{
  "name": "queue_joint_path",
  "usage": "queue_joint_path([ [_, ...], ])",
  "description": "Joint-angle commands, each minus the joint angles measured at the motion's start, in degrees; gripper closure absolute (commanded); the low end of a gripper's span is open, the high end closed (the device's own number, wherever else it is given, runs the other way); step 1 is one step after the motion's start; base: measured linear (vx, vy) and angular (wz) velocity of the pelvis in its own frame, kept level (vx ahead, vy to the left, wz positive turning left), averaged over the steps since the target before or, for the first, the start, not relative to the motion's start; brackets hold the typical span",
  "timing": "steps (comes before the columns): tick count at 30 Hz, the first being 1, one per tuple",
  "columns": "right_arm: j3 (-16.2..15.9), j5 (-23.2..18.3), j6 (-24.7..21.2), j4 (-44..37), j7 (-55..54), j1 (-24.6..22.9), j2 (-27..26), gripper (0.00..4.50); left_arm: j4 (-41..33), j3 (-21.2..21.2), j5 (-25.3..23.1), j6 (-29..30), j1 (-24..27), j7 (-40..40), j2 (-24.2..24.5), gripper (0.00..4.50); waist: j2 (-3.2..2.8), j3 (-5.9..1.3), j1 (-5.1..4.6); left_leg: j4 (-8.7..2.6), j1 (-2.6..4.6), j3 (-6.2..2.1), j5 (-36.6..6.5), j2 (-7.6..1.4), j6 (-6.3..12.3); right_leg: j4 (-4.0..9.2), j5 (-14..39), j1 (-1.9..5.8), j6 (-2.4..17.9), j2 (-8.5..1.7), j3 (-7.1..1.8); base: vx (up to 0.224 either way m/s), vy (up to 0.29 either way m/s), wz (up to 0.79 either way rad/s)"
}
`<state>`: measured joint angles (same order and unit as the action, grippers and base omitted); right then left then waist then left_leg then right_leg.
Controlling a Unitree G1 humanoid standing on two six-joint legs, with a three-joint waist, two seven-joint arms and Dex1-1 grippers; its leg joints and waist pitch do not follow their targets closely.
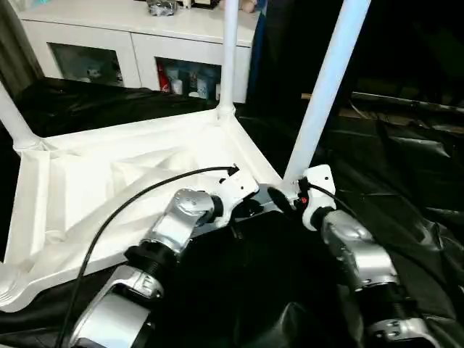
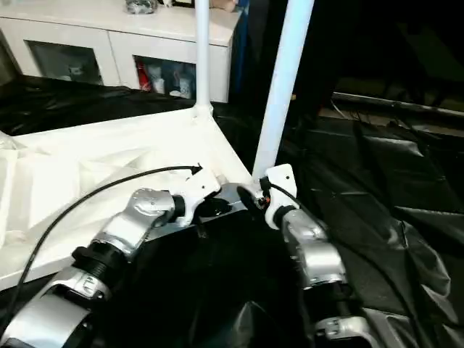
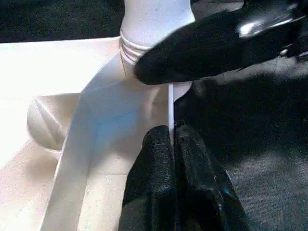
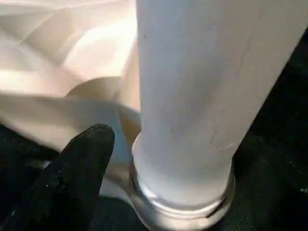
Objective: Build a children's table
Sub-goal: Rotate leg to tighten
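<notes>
Lying upside down on black sheeting (image 1: 406,188), the tabletop (image 1: 101,188) shows its ribbed underside so the legs can go into the round corner holes. Three legs stand up from it: one at the far corner (image 1: 229,51), one at the far left (image 1: 13,116), and one at the near right corner (image 1: 326,87), which leans a little.

The left gripper (image 3: 172,144) has its two black fingers pinched tight on the thin white edge of the tabletop, close to that near right corner. That probably keeps the top from sliding.

The right gripper (image 1: 286,197) sits at the bottom of the leaning leg, just by its ring. One black finger (image 4: 72,178) shows beside the leg, not pressing it; I cannot tell how wide the gripper stands.

Behind stands a white cabinet (image 1: 145,36) with glass doors.
</notes>
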<state>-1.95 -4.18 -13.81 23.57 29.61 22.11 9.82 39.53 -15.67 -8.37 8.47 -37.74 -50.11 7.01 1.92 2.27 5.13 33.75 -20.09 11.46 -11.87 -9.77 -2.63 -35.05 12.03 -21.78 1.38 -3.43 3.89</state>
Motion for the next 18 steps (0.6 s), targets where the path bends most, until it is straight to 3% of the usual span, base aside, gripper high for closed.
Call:
queue_joint_path([
  [1,-6.00,-2.65,0.02,-4.04,9.48,-0.44,0.41,0.57,-0.50,-1.33,2.04,-2.20,0.87,-3.97,0.12,4.50,0.78,-2.43,0.27,-4.21,0.16,-2.29,-7.88,-4.23,3.34,5.06,13.74,2.14,8.77,-6.59,-3.75,0.000,0.000,0.00],
  [5,-7.13,-5.53,-1.59,-8.15,19.50,-2.03,5.97,0.57,-3.77,-1.88,4.63,-4.14,2.85,-13.70,4.41,4.50,0.78,-2.41,0.21,-4.21,-0.08,-2.30,-6.52,-4.42,4.79,4.72,11.11,2.33,9.65,-6.51,-3.70,0.000,0.000,0.00],
  [8,-7.53,-6.64,-2.40,-9.78,23.81,-2.93,8.27,0.57,-6.30,-2.37,6.45,-4.37,4.24,-20.07,7.46,4.50,0.57,-2.41,0.10,-4.20,0.26,-2.18,-6.61,-4.61,4.86,4.50,9.81,1.92,11.05,-6.43,-3.67,0.000,0.000,0.00],
  [18,-10.06,-7.22,-2.92,-12.52,32.20,-5.07,13.45,0.57,-9.95,-2.08,9.08,-2.74,6.31,-28.29,13.05,4.50,0.79,-2.35,0.23,-4.10,0.31,-1.96,-5.34,-4.62,4.40,3.88,5.84,2.12,13.12,-6.43,-3.69,0.000,0.000,0.00],
])
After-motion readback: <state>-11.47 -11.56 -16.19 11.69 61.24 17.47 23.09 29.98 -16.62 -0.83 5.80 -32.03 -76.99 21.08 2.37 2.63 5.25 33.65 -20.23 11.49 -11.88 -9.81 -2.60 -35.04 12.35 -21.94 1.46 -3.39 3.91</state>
